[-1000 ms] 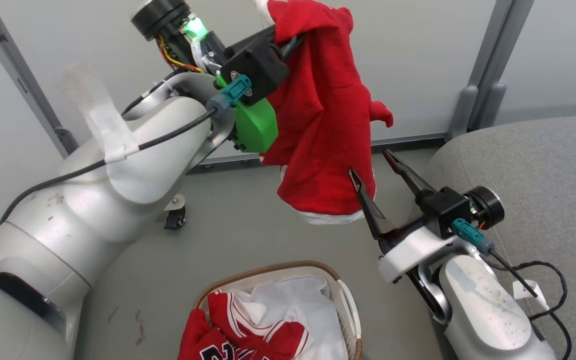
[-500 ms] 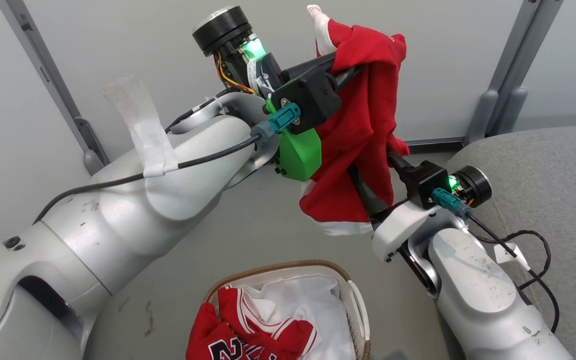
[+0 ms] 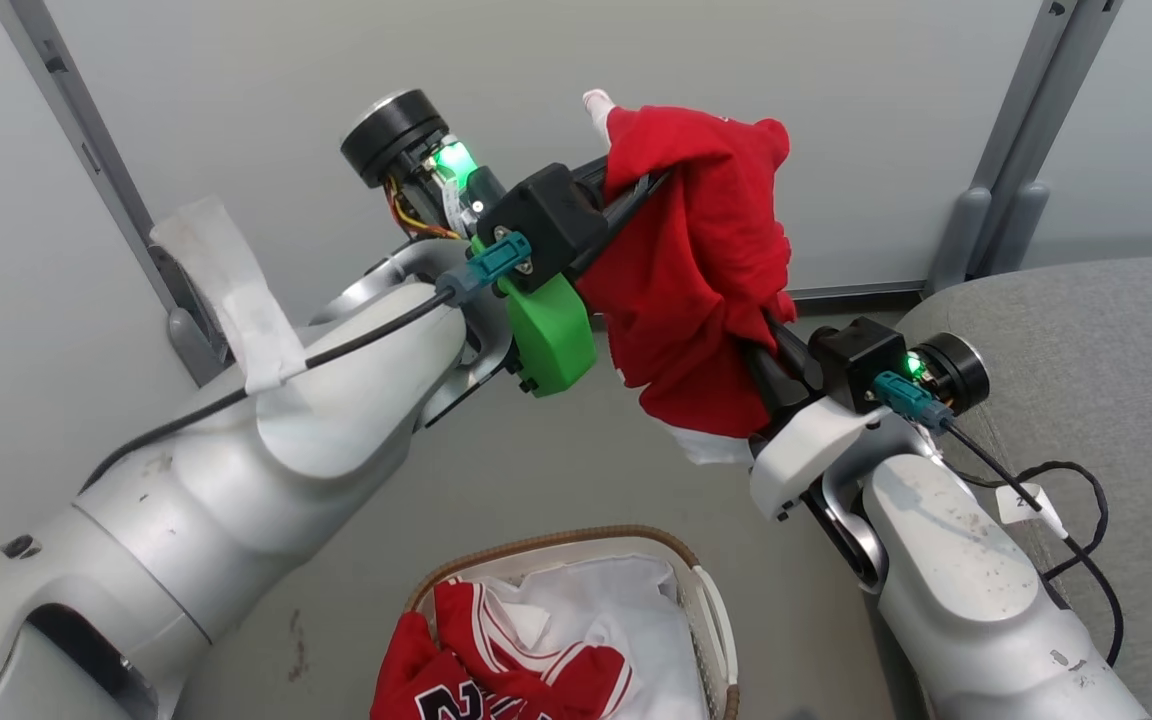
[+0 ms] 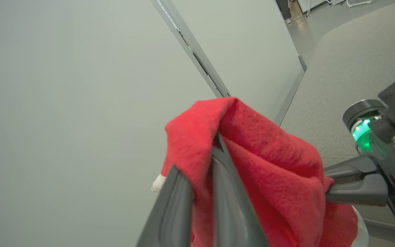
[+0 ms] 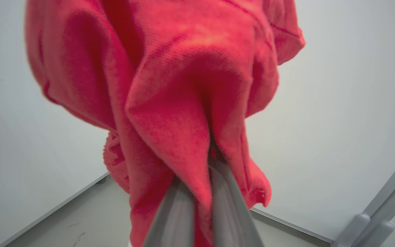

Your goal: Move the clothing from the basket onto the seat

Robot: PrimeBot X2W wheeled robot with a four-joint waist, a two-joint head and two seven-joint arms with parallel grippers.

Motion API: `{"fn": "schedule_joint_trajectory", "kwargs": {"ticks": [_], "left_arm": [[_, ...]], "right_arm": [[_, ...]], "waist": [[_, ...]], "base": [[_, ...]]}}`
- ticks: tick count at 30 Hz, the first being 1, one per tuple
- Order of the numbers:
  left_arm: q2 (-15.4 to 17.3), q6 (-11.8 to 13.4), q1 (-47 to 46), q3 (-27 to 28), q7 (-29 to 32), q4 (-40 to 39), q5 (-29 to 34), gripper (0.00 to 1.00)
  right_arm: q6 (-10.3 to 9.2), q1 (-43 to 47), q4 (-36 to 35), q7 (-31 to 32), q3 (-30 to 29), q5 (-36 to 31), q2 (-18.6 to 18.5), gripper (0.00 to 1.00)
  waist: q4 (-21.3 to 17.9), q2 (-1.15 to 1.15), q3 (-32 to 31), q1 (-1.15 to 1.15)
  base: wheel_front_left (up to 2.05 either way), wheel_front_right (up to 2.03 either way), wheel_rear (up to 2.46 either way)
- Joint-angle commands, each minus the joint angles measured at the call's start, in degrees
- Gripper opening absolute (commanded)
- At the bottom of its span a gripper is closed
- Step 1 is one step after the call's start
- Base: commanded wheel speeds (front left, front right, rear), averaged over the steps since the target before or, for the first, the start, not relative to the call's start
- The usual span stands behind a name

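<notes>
A red piece of clothing (image 3: 706, 270) with white trim hangs in the air above the floor. My left gripper (image 3: 636, 185) is shut on its top fold, and the cloth bunches between the fingers (image 4: 201, 192). My right gripper (image 3: 771, 350) is shut on the lower part, with a pleat of red cloth (image 5: 170, 68) pinched between its fingers (image 5: 202, 192). More red clothing with white trim and a black number (image 3: 496, 670) lies in the basket (image 3: 556, 545) at the bottom of the head view. The grey seat (image 3: 1086, 340) is at the right, beside my right arm.
A white piece of clothing fills the basket's right side. Grey wall panels with metal posts (image 3: 996, 190) stand behind the arms. A black cable (image 3: 1086, 500) trails over the seat's edge. Grey floor lies between the basket and the wall.
My right gripper has moved into the hanging red clothing and shut on its lower part. The cloth is now bunched up between both grippers. The head view has shifted.
</notes>
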Motion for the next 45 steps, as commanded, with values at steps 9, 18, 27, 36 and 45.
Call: {"fn": "schedule_joint_trajectory", "kwargs": {"ticks": [9,18,27,36,45], "left_arm": [[-0.6,2.2,15.5,8.5,0.0,-2.2,-4.0,1.0],[-3.5,2.7,33.9,20.7,0.0,-4.6,0.3,1.0],[-5.6,0.9,43.2,28.1,0.0,-2.6,5.9,1.0],[-8.3,0.0,47.0,31.6,0.0,-2.7,9.6,1.0],[-9.6,0.0,47.8,32.9,0.0,-4.9,11.5,1.0]], "right_arm": [[-0.06,0.6,-0.8,-0.1,-5.5,-1.7,-0.2,0.0],[-0.06,1.3,-1.6,-0.1,-9.1,-5.6,-0.2,0.0],[-0.06,2.3,-1.8,-0.1,-11.4,-8.0,-0.2,0.0],[-0.06,2.0,-1.6,-0.1,-13.2,-9.8,-0.3,0.0],[-0.07,1.4,-2.0,-0.1,-14.8,-10.0,-1.1,0.0]], "waist": [[-1.0,0.0,0.5,0.0],[-3.1,0.0,1.6,0.0],[-5.9,0.0,2.1,0.0],[-11.2,0.0,2.7,0.0],[-22.0,0.0,5.1,0.0]], "base": [[0.0,0.0,0.0],[0.0,0.0,0.0],[0.0,0.0,0.0],[0.0,0.0,0.0],[0.0,0.0,0.0]]}}
